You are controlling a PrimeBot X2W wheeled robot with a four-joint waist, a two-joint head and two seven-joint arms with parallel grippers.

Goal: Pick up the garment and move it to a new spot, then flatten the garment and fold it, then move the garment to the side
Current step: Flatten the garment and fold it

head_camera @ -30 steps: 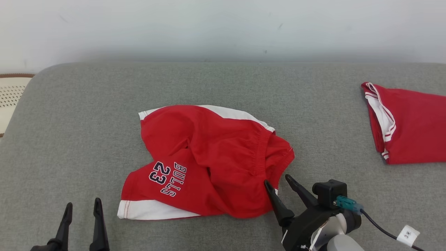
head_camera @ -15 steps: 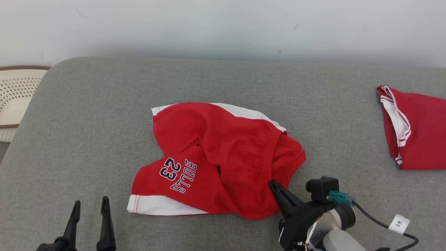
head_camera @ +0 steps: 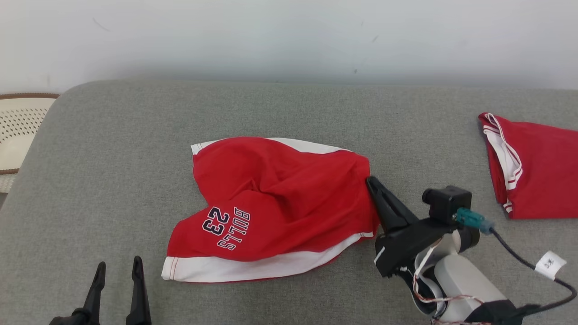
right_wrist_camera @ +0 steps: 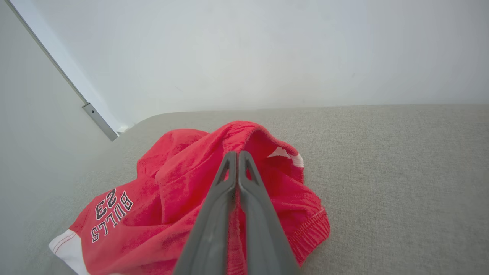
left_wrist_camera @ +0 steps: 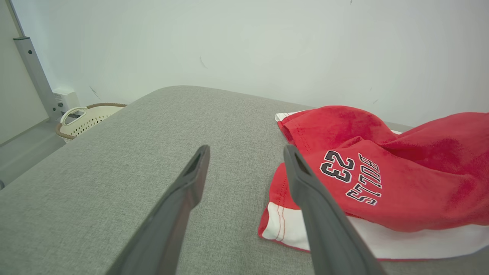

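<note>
Right jaws pinch the red shorts (head_camera: 280,198).
The shorts lie in the middle of the grey worktop (head_camera: 113,180); the right jaws are squeezed together on their right edge, and the left jaws are spread wide, holding nothing, near their bottom-left corner.

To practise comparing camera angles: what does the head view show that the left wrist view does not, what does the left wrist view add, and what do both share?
Head view, not left wrist: the right gripper shut on the edge of the red shorts, a second red garment at the far right, and a tagged cable. Left wrist view, not head: a metal post and a small white box at its foot. Both: the shorts with BULLS 23, the open left gripper, the grey cushion and the basket.
</note>
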